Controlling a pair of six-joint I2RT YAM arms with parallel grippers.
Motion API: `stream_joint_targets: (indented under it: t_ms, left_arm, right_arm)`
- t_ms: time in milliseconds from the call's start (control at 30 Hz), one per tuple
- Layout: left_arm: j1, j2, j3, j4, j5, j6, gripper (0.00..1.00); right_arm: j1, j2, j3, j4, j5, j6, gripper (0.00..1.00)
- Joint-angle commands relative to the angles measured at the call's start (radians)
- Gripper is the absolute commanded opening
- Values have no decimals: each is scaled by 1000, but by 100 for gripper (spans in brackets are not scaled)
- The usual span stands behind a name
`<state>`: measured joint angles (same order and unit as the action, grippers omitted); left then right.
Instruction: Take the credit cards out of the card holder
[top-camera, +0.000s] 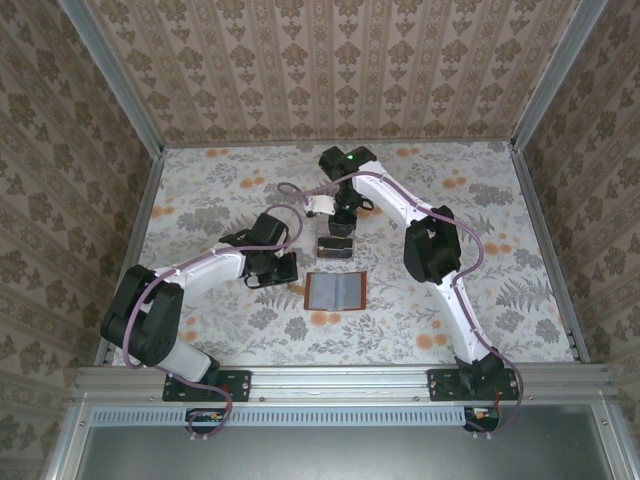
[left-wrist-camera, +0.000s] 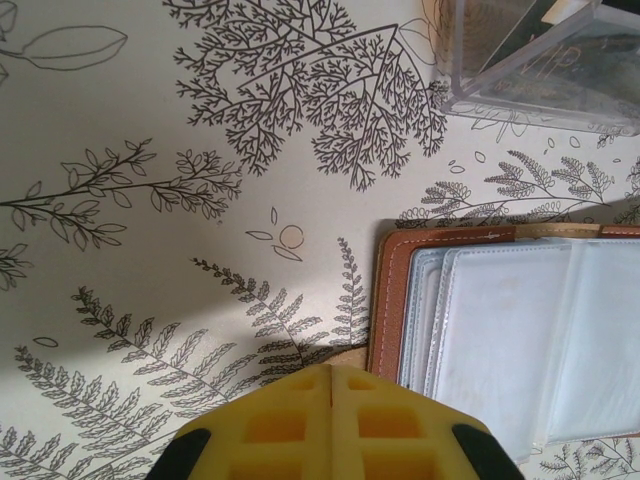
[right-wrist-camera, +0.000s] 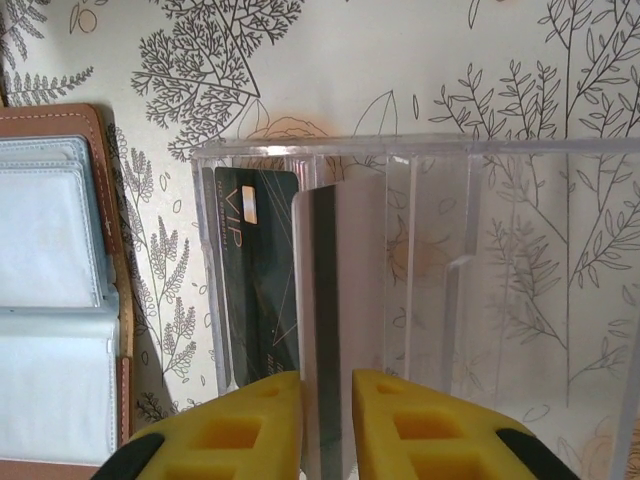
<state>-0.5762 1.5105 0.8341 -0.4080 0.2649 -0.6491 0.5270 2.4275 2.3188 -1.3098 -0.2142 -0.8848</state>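
Right fingers (right-wrist-camera: 326, 420) are open around a pale card (right-wrist-camera: 335, 300) upright inside the tray (right-wrist-camera: 520, 160), beside a dark card (right-wrist-camera: 255, 290). Wallet (top-camera: 334, 292) lies open just beside the tray; left fingers (left-wrist-camera: 330, 420) closed, empty.

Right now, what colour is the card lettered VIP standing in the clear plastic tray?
Dark green VIP card with gold lettering, in the clear plastic tray; right wrist view shows it best.

The only readable text is "VIP", in pale letters running sideways beside a small gold chip on the dark card (right-wrist-camera: 262, 290) that stands in the clear tray (right-wrist-camera: 520, 300); no other writing can be read anywhere.
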Motion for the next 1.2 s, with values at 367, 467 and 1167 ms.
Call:
stream_joint_targets:
  t_ms: [367, 467, 1167]
  left_arm:
    - [-5, -4, 19, -26, -1, 23, 3]
    - [-4, -3, 18, -22, -1, 22, 3]
    - [-11, 17, 47, -43, -12, 23, 3]
  right_arm:
    - [-6, -22, 31, 64, 70, 23, 19]
    - [-7, -19, 28, 53, 66, 15, 13]
    - [-41, 82, 195, -195, -151, -66, 0]
